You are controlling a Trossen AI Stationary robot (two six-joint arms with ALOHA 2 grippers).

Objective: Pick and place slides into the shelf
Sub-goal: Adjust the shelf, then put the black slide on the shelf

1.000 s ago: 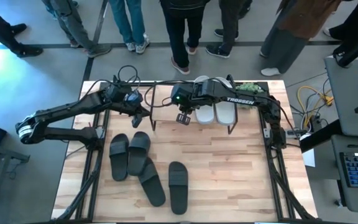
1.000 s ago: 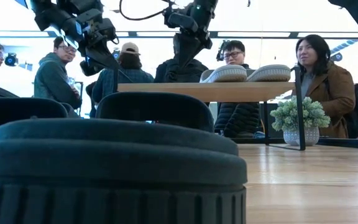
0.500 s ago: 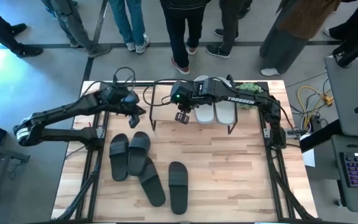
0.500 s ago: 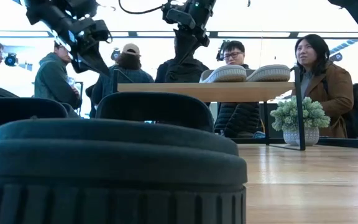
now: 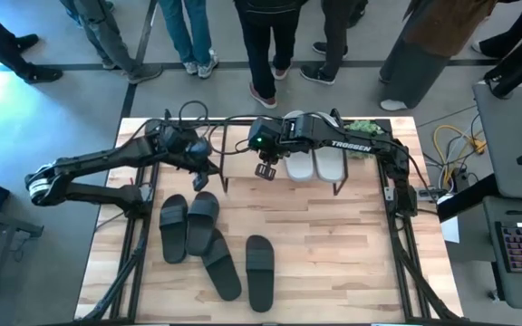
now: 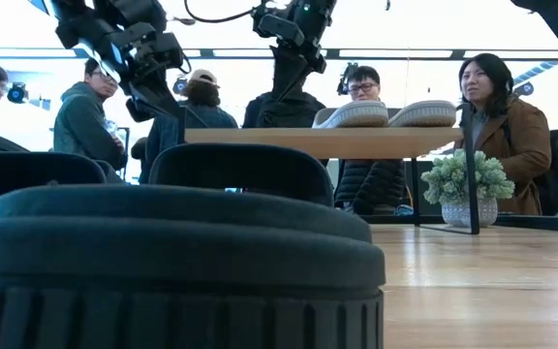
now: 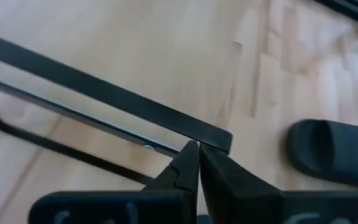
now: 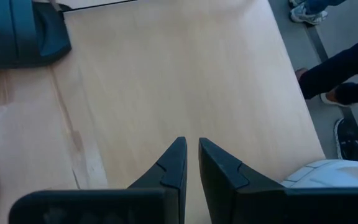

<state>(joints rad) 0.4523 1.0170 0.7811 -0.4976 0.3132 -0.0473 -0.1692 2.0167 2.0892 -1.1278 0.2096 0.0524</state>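
Left gripper (image 5: 208,174) hangs clenched and empty above the black slides (image 5: 207,237); right gripper (image 5: 266,171), nearly closed, hovers over the shelf (image 5: 243,156) beside white slides (image 5: 314,159)

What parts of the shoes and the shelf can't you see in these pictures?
- The shelf top, high view: the right arm covers much of it.
- The pale slides, high view: the same arm hides part of them.
- The black slides, low view: one fills the foreground, blurred and cut off by the bottom edge, blocking the rest.
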